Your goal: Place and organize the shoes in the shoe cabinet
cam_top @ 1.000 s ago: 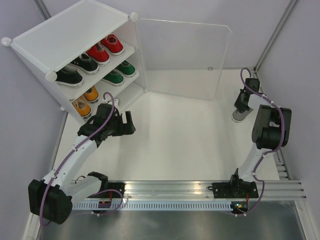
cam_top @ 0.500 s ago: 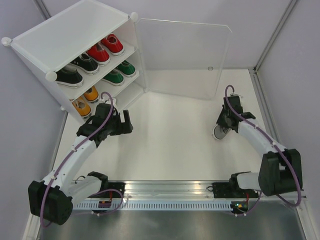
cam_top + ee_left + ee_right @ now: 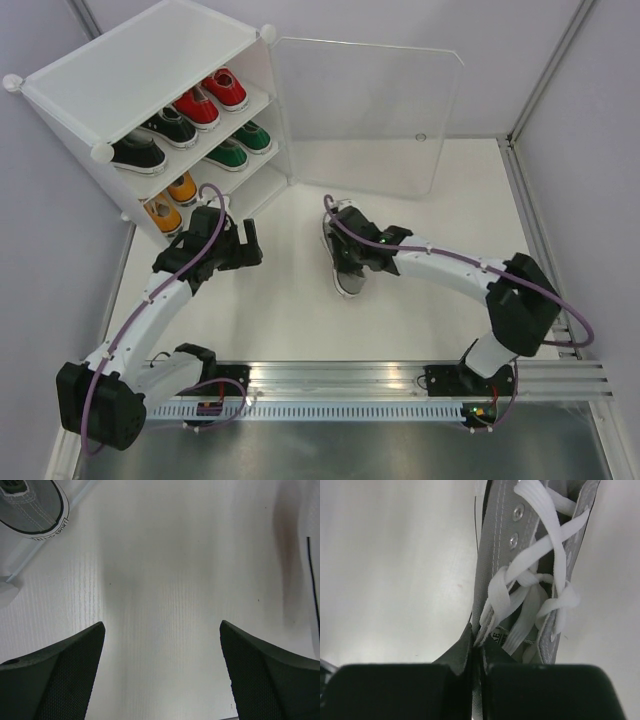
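The right gripper (image 3: 352, 258) is clamped on the side wall of a grey shoe (image 3: 348, 284) beside its laces (the wrist view shows the canvas pinched between the fingers), near the middle of the table (image 3: 300, 330). The cabinet (image 3: 140, 70) stands at ten o'clock with its door (image 3: 370, 115) swung wide. The left gripper (image 3: 250, 243) hangs spread and empty at nine o'clock of the shoe, by the bottom shelf.

Door panel (image 3: 370, 120) right of cabinet (image 3: 140, 70) front
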You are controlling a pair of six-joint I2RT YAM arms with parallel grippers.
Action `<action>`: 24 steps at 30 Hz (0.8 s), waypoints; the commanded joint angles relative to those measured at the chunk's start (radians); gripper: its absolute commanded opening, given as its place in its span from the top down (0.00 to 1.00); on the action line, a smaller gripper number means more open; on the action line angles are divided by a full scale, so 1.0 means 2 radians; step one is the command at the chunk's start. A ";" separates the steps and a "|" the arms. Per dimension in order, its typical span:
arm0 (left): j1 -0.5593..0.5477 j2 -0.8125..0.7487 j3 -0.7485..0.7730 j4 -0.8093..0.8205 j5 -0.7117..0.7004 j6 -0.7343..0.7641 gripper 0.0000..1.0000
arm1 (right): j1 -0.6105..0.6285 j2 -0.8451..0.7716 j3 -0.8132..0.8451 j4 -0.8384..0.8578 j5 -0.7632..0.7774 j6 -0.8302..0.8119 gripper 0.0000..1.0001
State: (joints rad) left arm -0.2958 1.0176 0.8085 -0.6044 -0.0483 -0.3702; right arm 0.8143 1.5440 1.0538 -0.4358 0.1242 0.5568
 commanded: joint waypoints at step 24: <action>-0.061 0.027 -0.015 0.005 -0.020 -0.184 0.04 | 0.054 0.146 0.208 0.105 0.048 -0.144 0.28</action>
State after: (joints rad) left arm -0.3557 1.0424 0.7784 -0.5976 -0.0532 -0.6064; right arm 0.9226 2.0102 1.5570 -0.2501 0.1078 0.2859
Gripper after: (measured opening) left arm 0.966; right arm 0.706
